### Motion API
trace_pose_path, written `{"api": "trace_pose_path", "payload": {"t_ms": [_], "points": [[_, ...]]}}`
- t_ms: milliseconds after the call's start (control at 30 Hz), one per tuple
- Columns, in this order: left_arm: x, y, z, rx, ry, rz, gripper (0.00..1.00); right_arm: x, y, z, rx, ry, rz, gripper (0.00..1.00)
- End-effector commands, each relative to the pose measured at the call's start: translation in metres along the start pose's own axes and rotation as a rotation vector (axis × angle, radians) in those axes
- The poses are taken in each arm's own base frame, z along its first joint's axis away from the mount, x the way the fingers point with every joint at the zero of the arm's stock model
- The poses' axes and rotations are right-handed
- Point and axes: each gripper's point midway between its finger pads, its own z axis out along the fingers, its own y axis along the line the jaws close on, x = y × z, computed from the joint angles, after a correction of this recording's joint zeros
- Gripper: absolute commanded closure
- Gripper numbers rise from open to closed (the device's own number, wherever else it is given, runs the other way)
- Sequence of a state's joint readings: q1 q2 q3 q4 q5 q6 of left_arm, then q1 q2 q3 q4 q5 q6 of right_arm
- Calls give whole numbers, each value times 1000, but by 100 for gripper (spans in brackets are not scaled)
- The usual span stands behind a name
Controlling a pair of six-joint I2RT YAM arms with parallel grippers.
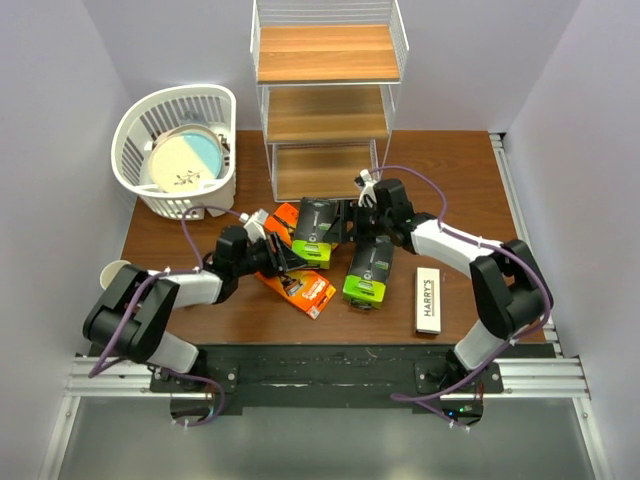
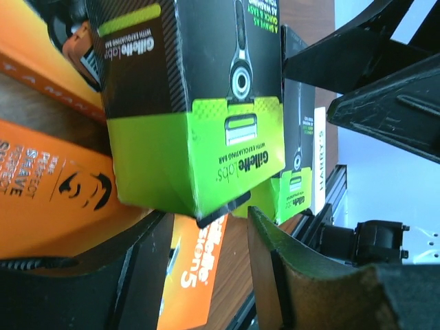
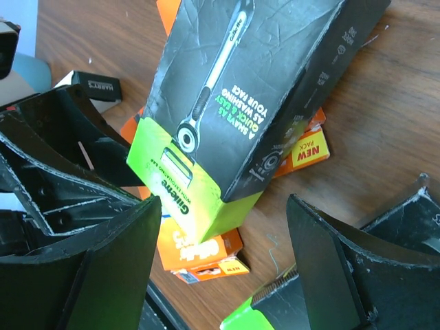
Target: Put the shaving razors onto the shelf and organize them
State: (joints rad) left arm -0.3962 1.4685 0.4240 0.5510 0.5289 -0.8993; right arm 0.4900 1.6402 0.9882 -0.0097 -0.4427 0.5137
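Step in hand: by my judgement, the pick-up of the upper Gillette Labs pack (image 1: 314, 232), which lies tilted on the orange boxes (image 1: 305, 290) in the heap at mid-desk.
Pack's place: near the front of the shelf (image 1: 325, 115) but not on it; no pack sits on any of its boards.
Other razors: the second black-and-lime pack (image 1: 368, 272) and the white HARRY'S box (image 1: 430, 300) lie flat on the desk (image 1: 455, 170), to the right of the heap.
Doing it well: one arm alone should take the pack while the other backs off. Pinch across the two broad faces, not on a corner, or the carton may swivel. Lift it clear of the orange boxes so that none is dragged along. Set it to one side of a board, leaving room for its twin.
Left jaws: about half spread and closing. The pack's lime corner sits in the gap between the fingers (image 2: 137, 282), with no firm contact to be seen.
Right jaws: spread wide and released, beside the same pack's right side, not yet around it. One finger (image 3: 117, 261) lies just beside the lime edge and may touch it, though the view is too oblique to tell. The other finger stands well clear.
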Motion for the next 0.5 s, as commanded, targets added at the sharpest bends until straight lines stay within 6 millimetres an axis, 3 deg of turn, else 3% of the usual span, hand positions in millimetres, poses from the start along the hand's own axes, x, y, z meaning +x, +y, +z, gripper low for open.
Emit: {"api": "trace_pose_path", "payload": {"t_ms": [0, 167, 300, 400, 433, 467], "points": [[-16, -21, 11, 76, -36, -1, 50, -7, -2, 9, -2, -34, 21, 22], [-12, -24, 25, 115, -1, -18, 56, -7, -6, 12, 11, -33, 33, 22], [-20, -28, 32, 137, -13, -20, 61, -6, -7, 15, 7, -28, 42, 21], [-28, -35, 35, 168, -33, 2, 76, -8, -5, 21, -13, -27, 48, 20], [-32, -37, 36, 172, -46, 9, 87, -7, -8, 25, -9, -21, 54, 20], [-35, -38, 36, 175, -59, 21, 92, -9, -9, 27, -9, -23, 55, 20]]}}
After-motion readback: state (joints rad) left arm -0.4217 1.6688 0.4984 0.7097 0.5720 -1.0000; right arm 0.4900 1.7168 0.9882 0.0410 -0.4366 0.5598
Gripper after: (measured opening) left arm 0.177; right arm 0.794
